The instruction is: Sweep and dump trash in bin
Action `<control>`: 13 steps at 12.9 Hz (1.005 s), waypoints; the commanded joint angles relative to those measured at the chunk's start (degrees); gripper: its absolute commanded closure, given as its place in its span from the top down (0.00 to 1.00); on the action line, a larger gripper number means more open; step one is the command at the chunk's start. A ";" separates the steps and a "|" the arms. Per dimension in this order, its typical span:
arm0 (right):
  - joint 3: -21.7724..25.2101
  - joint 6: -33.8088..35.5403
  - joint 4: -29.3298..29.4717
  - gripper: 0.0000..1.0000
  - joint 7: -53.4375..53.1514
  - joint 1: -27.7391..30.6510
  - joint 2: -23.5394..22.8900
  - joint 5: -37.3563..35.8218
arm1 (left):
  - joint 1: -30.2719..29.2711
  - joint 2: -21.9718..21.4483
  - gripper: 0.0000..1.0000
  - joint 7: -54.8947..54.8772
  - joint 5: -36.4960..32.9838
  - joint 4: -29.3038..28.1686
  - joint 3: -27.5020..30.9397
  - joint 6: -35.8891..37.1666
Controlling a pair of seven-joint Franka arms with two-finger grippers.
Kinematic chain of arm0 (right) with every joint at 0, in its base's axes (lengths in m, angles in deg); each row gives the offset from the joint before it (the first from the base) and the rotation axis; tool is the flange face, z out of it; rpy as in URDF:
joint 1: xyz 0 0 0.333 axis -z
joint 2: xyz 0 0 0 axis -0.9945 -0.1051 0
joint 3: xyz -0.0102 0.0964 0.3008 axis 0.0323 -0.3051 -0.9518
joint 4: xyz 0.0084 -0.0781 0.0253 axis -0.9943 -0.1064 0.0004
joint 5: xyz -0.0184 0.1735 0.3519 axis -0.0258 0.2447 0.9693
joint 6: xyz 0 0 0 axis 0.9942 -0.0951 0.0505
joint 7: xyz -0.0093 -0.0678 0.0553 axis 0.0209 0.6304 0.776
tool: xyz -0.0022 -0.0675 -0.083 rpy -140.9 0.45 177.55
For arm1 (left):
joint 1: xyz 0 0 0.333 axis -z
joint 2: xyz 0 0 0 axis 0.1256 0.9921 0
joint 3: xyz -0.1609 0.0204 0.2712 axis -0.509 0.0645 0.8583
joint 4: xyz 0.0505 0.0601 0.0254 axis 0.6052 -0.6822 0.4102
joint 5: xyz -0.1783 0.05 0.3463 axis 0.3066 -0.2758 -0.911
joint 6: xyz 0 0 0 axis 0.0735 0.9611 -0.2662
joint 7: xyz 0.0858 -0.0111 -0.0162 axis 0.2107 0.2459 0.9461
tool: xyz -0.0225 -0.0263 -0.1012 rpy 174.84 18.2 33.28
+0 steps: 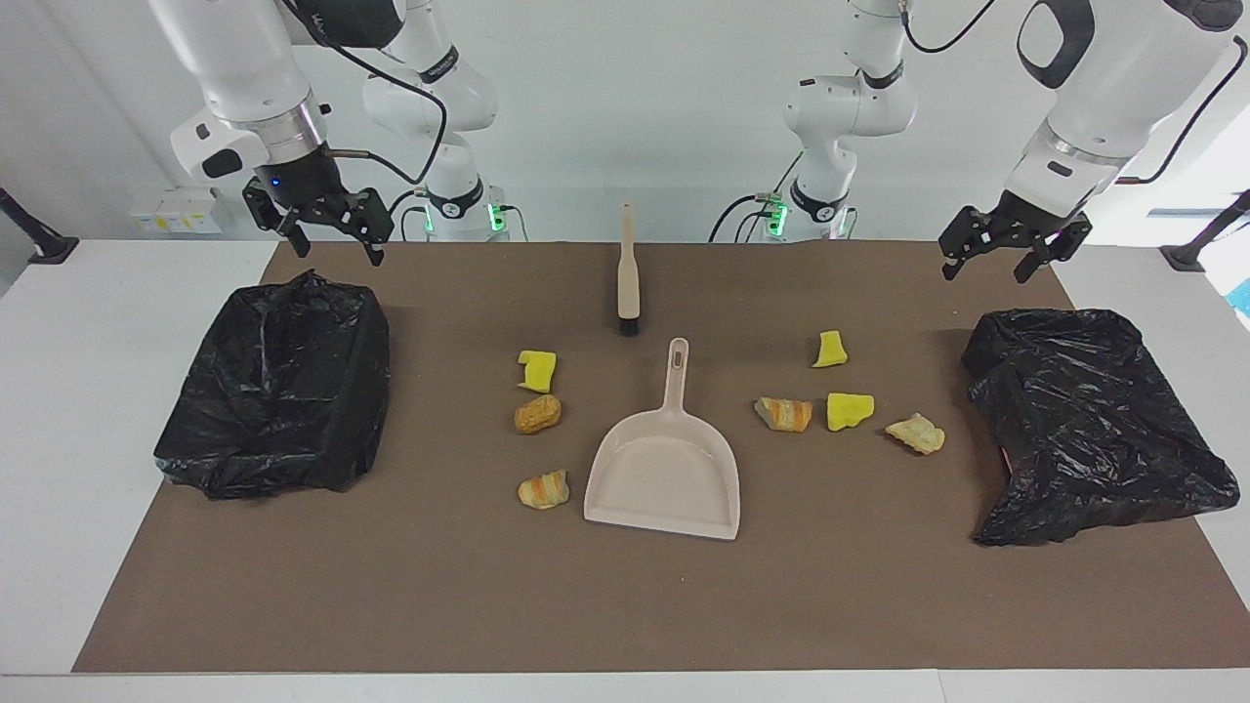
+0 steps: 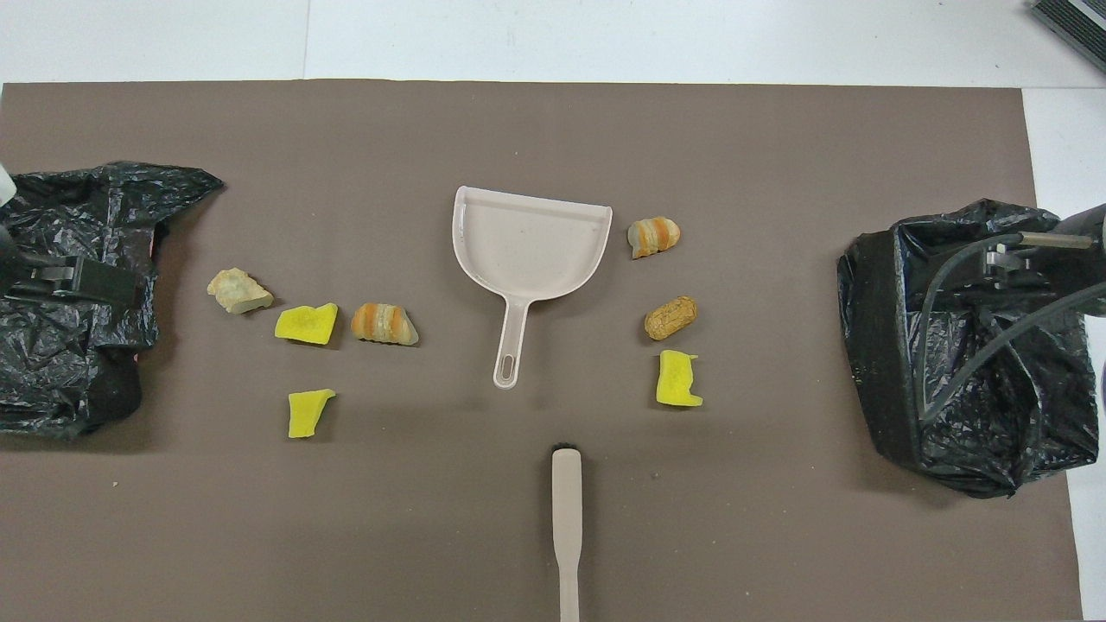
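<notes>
In the facing view, going from its left edge across: the right gripper hangs in the air with its fingers spread wide and empty, over the edge of the brown mat just above a bin lined with a black bag at the right arm's end of the surface. The trash lies in two clusters on the mat. Three pieces, a yellow chunk, a brown lump and an orange-striped lump, lie at about four o'clock from that gripper, beside the beige dustpan. A brush lies at the dustpan's twelve o'clock. Four more scraps, a striped lump, two yellow chunks and a pale tan lump, lie at about eight o'clock from the left gripper, which hangs wide and empty above a second black bag.
</notes>
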 commanded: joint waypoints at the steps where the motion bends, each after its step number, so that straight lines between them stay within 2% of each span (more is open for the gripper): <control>1: 0.00 -0.72 -1.45 1.00 -0.23 0.03 1.31 1.04 | -0.64 -0.66 1.00 -0.73 0.36 0.19 -0.08 1.56; 13: 0.09 -0.81 -1.18 1.00 -0.05 0.12 1.13 1.04 | -0.29 -0.58 1.00 -0.73 0.45 0.11 -0.08 0.33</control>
